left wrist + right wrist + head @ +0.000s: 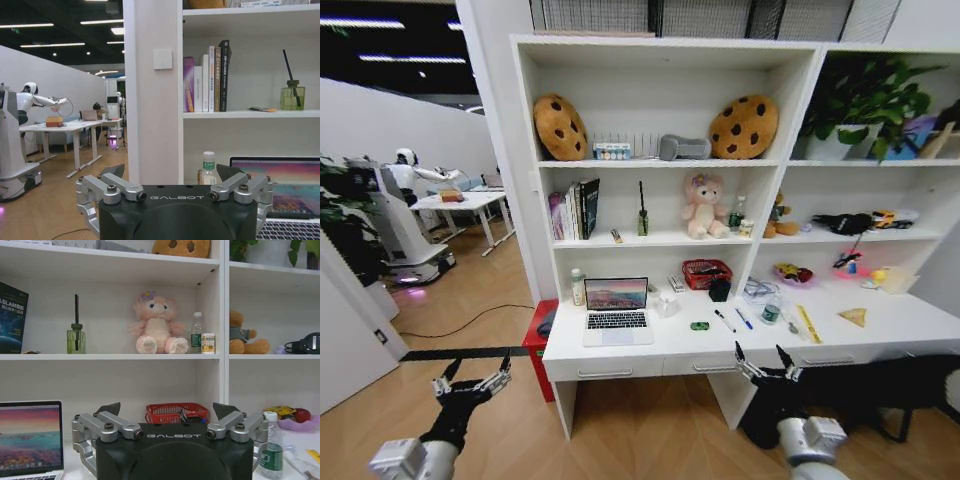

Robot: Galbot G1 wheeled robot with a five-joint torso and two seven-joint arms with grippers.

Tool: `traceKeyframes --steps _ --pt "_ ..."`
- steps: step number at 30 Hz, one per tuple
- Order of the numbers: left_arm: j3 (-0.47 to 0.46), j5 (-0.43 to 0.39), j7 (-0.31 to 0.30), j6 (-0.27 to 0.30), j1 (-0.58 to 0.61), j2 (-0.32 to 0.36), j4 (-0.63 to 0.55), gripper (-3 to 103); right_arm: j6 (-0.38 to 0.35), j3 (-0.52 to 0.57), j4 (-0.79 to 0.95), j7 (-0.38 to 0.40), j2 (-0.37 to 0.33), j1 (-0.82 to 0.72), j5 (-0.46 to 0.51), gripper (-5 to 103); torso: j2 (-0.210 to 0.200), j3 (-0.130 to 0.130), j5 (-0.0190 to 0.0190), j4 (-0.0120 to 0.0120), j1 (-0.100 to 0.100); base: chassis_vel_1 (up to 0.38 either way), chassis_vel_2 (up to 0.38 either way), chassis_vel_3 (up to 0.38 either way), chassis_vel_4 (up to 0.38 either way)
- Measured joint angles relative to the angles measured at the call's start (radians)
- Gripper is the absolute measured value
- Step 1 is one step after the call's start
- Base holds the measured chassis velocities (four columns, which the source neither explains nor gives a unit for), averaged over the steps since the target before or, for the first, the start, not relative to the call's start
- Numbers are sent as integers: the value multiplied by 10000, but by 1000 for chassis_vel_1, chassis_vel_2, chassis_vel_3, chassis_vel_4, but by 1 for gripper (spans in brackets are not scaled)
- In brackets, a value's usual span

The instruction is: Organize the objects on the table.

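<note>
On the long white table (895, 318) a thin silver laptop (617, 312) stands open at the left, also visible as the laptop (282, 192) and the laptop (27, 437). To its right lie a tiny green toy car (700, 326), two pens (724, 320) and a small green-labelled bottle (771, 313). My left gripper (472, 383) hangs open over the floor, left of the table. In front of the drawers my right gripper (765, 364) is open and holds nothing. Both stay short of the table top, as the left gripper (170, 172) and the right gripper (167, 410) also show.
A red basket (706, 272) and a black cup stand at the table's back; a yellow ruler (808, 323) lies at the right. A red box (538, 340) sits on the floor by the left end. A black chair (880, 390) is under the right part. Shelves rise above.
</note>
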Motion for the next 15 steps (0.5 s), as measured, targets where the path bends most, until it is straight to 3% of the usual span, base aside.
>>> traceKeyframes --steps 2,4,7,9,11,12,15 --pt "-19 2 13 -34 0 0 4 100 49 -6 27 -28 18 -22 0 100 -6 -1 3 7 1 -321 339 332 -325" --pt "-36 2 9 -35 -2 18 13 100 78 -8 32 -37 22 -35 -4 100 -7 -2 -12 -5 2 -323 303 313 -315" --pt "-93 127 73 -44 21 59 13 100 257 -25 34 -68 26 -42 -20 100 -9 -3 11 3 -1 -321 322 289 -310" --pt "-132 262 191 -118 37 101 41 100 363 -34 114 -104 35 -98 -134 100 -10 -4 -11 0 -1 -291 264 289 -267" --pt "-140 282 243 -162 38 125 48 100 372 -34 158 -119 40 -132 -197 100 -12 -4 -8 -4 1 -231 231 300 -248" --pt "-155 285 338 -224 38 164 50 100 363 -32 231 -135 43 -192 -267 100 -16 -3 5 2 5 -129 209 172 -248" --pt "-166 295 509 -243 33 299 50 100 230 -11 378 -154 36 -300 -330 100 -17 -5 -5 1 3 -122 113 79 -90"
